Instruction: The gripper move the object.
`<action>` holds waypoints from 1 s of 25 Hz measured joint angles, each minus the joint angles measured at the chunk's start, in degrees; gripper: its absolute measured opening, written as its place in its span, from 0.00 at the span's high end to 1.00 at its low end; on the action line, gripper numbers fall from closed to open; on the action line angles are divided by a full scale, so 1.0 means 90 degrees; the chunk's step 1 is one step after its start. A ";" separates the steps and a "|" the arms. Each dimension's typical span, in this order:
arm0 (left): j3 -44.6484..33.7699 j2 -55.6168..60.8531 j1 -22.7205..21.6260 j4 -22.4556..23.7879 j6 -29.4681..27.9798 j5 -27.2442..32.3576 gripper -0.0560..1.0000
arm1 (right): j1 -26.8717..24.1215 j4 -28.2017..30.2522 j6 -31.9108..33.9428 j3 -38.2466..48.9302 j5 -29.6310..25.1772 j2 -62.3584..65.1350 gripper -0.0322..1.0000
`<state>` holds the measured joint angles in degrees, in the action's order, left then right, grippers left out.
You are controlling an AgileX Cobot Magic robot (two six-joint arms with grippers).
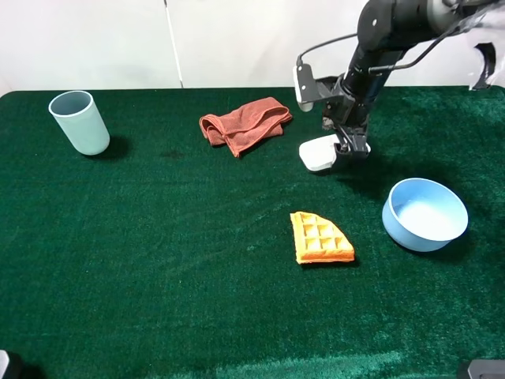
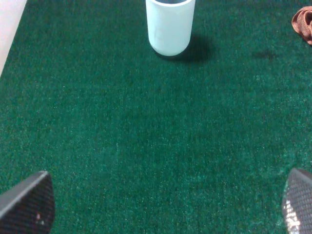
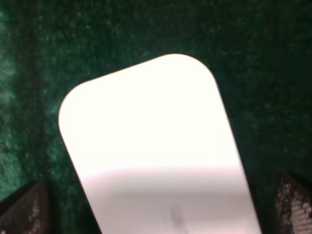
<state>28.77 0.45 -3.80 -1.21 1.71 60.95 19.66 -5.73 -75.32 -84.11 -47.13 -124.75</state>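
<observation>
Green felt table (image 1: 158, 260), white plastic case (image 1: 318, 153) lay flat at the far right, between the rust cloth (image 1: 245, 125) and the blue bowl (image 1: 424, 214). Right gripper (image 1: 353, 150) sat low over one end of it, jaws wide, fingers clear of both long edges. Left gripper (image 2: 161, 207) was spread wide, holding nothing. Risk: the case sat skewed between the jaws, so closing could twist it or squirt the slick plastic out. An end grip could let it droop on lift.
</observation>
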 joint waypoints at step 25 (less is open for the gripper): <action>0.0000 0.0000 0.0000 0.0000 0.0000 0.0000 0.07 | 0.0000 -0.0003 -0.0048 -0.0010 -0.0374 -0.0196 0.52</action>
<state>28.77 0.45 -3.80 -1.21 1.71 60.95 19.66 -5.75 -75.76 -84.20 -50.50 -126.51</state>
